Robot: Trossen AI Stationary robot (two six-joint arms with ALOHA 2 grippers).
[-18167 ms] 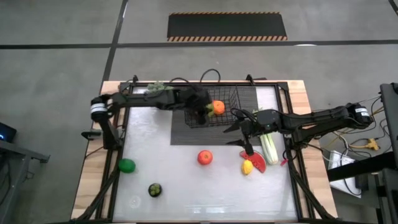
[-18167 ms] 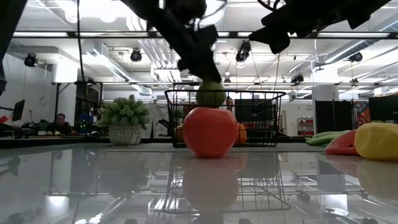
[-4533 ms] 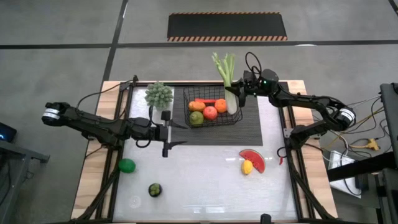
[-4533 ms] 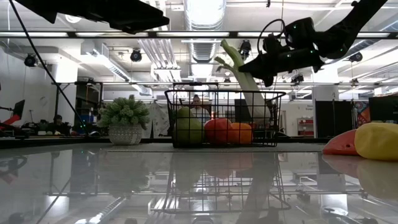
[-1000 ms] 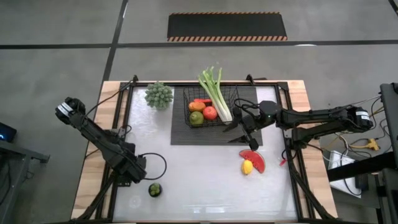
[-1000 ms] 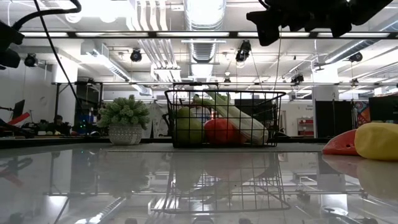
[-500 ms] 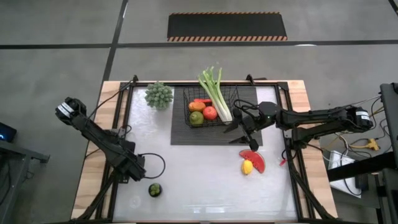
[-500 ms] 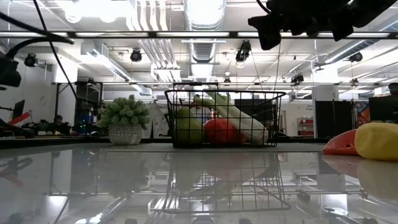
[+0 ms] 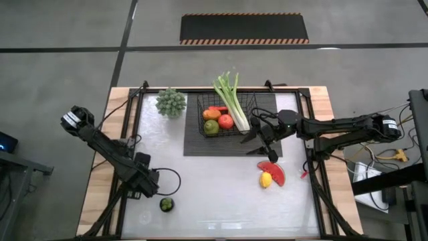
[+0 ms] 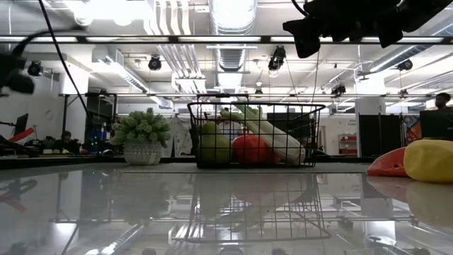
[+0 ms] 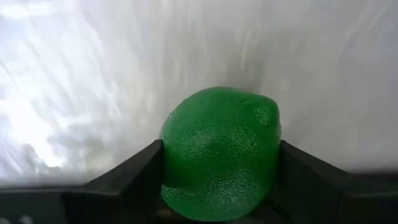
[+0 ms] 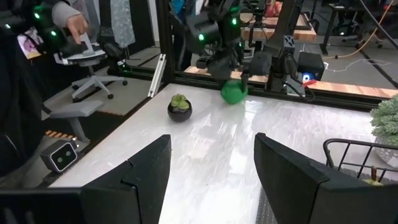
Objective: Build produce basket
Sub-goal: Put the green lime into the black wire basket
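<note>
Fingers (image 11: pixel 134 177) around lime (image 11: pixel 219 152), celery (image 9: pixel 234 107) in basket (image 9: pixel 226 115)

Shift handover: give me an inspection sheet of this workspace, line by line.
Surface: glossy white table; ribbed dark mat under the basket.
Job's things: basket holds celery, red apple, green apple, orange and carrot; watermelon slice, lemon and small potted succulent lie loose; lime sits between the left fingers.
Clutter: potted plant.
Grippers: left claw around the lime; right claw open over the mat, empty.
Cables: a loop beside the left arm.
Surroundings: office chair, concrete floor.
</note>
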